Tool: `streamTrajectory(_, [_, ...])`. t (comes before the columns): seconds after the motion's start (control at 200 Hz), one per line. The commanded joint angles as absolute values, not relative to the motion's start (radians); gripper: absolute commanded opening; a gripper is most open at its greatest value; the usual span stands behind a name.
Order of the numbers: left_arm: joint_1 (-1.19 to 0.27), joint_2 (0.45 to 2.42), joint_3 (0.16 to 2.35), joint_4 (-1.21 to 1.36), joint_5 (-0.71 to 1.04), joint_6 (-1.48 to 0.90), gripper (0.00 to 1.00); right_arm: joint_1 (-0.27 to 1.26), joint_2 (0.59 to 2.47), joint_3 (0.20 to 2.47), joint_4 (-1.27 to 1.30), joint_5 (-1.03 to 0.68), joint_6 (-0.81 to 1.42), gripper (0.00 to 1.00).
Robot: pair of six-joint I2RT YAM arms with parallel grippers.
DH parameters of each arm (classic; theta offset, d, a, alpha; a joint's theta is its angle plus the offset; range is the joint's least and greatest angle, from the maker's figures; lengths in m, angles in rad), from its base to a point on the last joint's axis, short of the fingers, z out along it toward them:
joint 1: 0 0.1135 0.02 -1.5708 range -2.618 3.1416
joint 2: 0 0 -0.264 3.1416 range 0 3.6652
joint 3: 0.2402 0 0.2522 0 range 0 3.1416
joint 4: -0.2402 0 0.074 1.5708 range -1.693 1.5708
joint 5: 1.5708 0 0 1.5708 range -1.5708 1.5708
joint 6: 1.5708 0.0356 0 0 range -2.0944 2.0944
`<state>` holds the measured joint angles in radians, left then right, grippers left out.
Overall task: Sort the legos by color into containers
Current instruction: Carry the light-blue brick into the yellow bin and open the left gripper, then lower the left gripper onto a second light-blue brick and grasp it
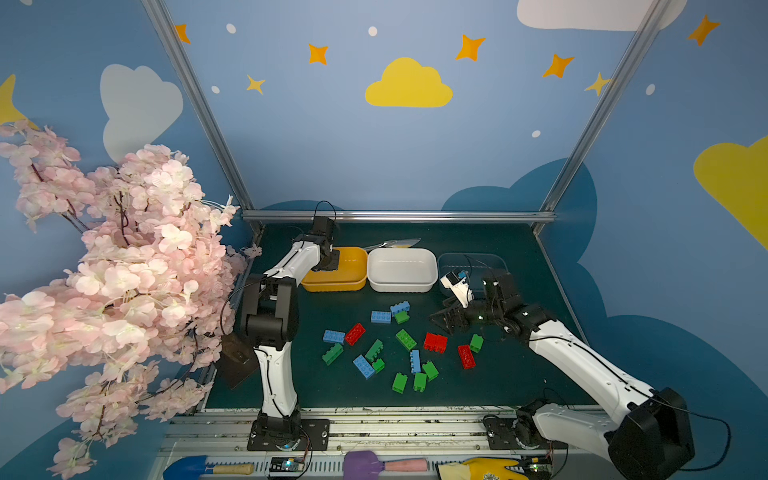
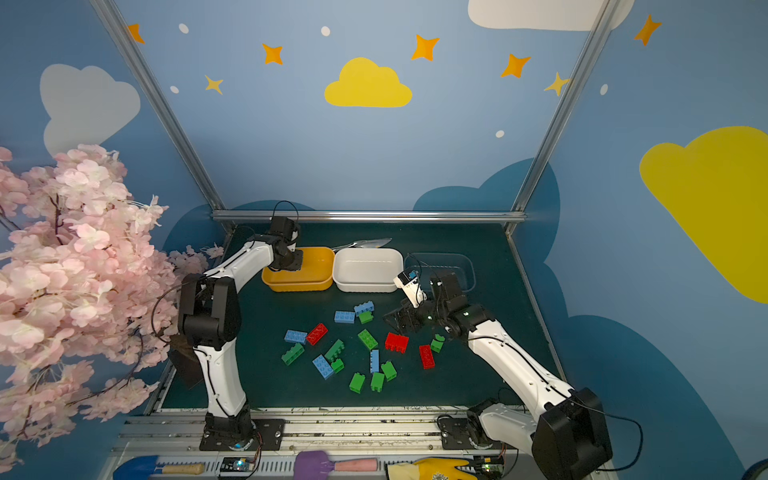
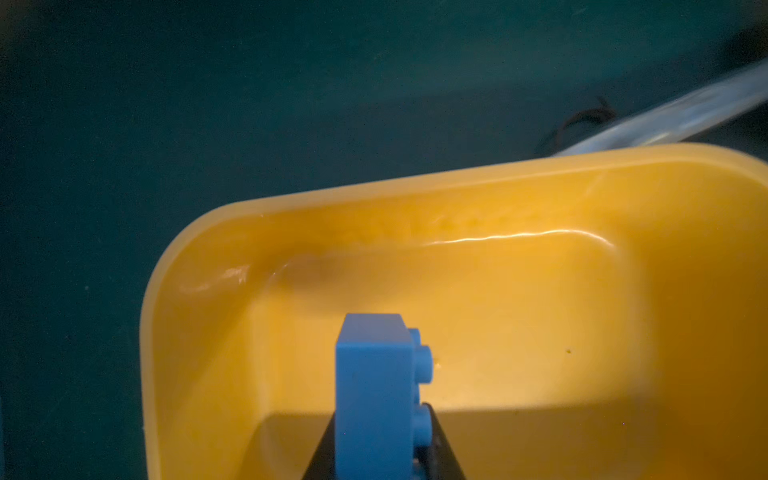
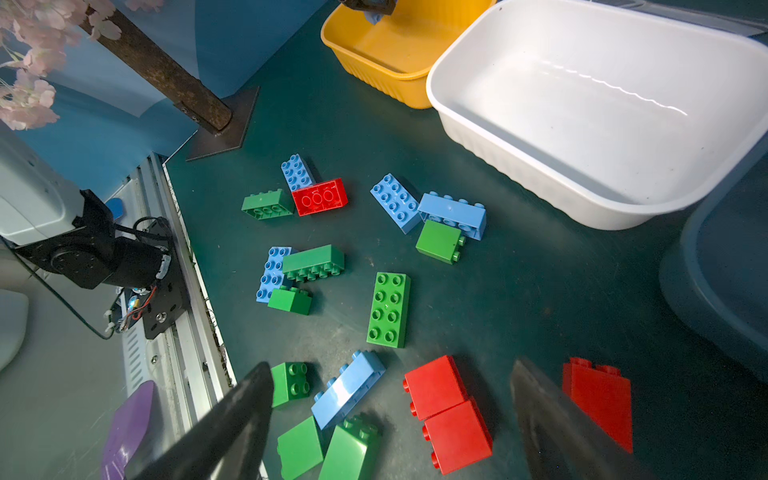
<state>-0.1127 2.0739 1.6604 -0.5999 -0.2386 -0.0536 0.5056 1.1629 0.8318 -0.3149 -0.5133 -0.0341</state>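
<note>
Left wrist view: the left claw (image 3: pixel 380 451) is pinching a blue brick (image 3: pixel 374 390) endwise, hanging right above the yellow tub (image 3: pixel 540 172), so I'd guess it just drops. Meanwhile the right claw (image 4: pixel 390 374) gapes wide over two red bricks (image 4: pixel 446 411).

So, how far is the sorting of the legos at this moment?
Done: nothing visible; the white tub is empty, the dark tub is partly hidden. In hand: the left hand holds a blue brick over the yellow tub; the right hand is open near two red bricks. Left: the other bricks lie unsorted on the mat.
</note>
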Motion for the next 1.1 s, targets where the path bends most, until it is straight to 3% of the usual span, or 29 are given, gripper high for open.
streamTrajectory(0.0, [-0.107, 2.088, 1.703, -0.664, -0.263, -0.084, 0.27, 0.506, 1.174, 0.854, -0.337, -0.515, -0.046, 0.88])
streamTrajectory(0.095, [-0.104, 2.073, 1.7, -0.683, -0.249, -0.086, 0.42, 0.505, 1.181, 0.86, -0.334, -0.519, -0.047, 0.88])
streamTrajectory(0.355, [-0.103, 1.899, 1.592, -0.761, -0.16, -0.131, 0.59, 0.503, 1.192, 0.872, -0.327, -0.531, -0.047, 0.88])
streamTrajectory(0.596, [-0.15, 1.659, 1.377, -0.856, -0.14, -0.36, 0.65, 0.499, 1.195, 0.864, -0.333, -0.556, -0.058, 0.88])
streamTrajectory(0.771, [-0.239, 1.513, 1.217, -0.914, -0.19, -0.678, 0.71, 0.495, 1.195, 0.862, -0.342, -0.574, -0.067, 0.88])
streamTrajectory(1.096, [-0.326, 1.457, 1.051, -0.943, -0.198, -1.242, 0.73, 0.493, 1.185, 0.85, -0.343, -0.606, -0.072, 0.88])
